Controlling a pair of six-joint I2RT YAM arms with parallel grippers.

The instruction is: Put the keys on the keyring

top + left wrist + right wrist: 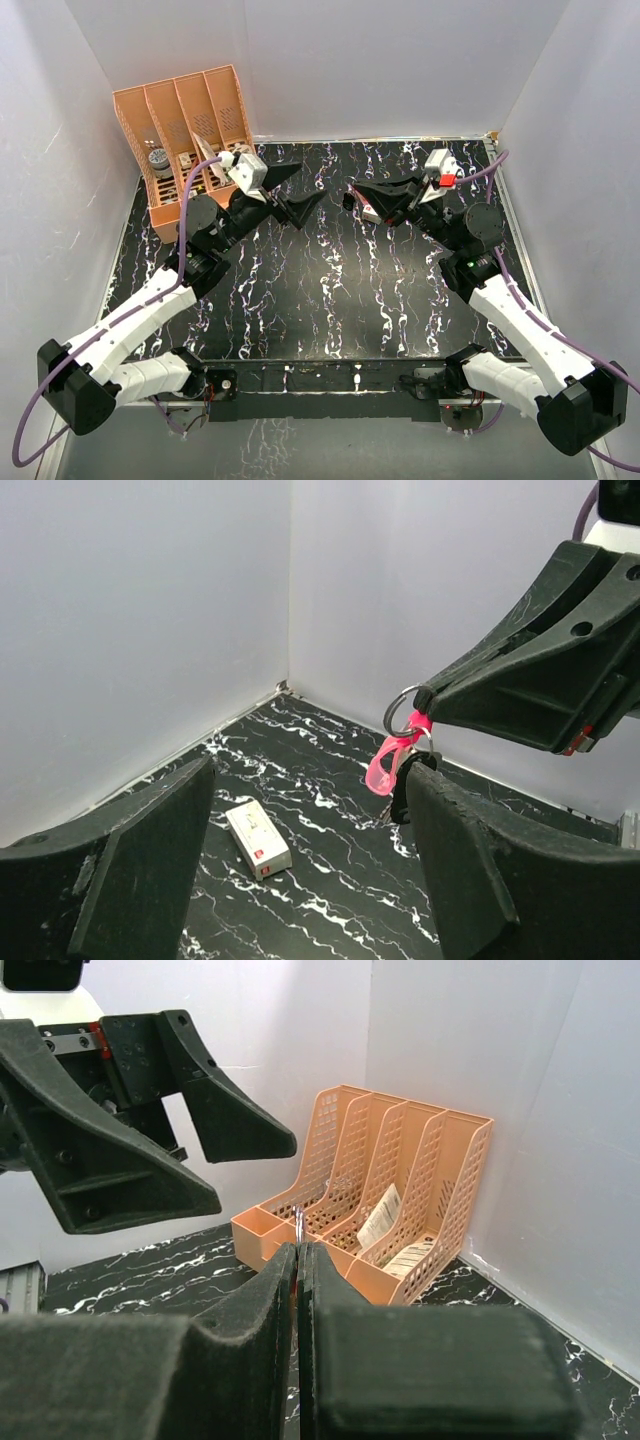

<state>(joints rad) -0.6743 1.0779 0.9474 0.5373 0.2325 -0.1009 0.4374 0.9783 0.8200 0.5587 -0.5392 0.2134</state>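
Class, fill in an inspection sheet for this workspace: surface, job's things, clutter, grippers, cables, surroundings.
Surface: black table with white veining.
Job's things: pink keyring hangs in the air from the right gripper; keys not clearly made out.
Clutter: small white box lying flat on the table; orange file rack in the far left corner, papers inside.
Grippers: left gripper fingers wide apart, empty; right gripper shut on the keyring.
Cables: purple cable along each arm.
Surroundings: plain white walls.
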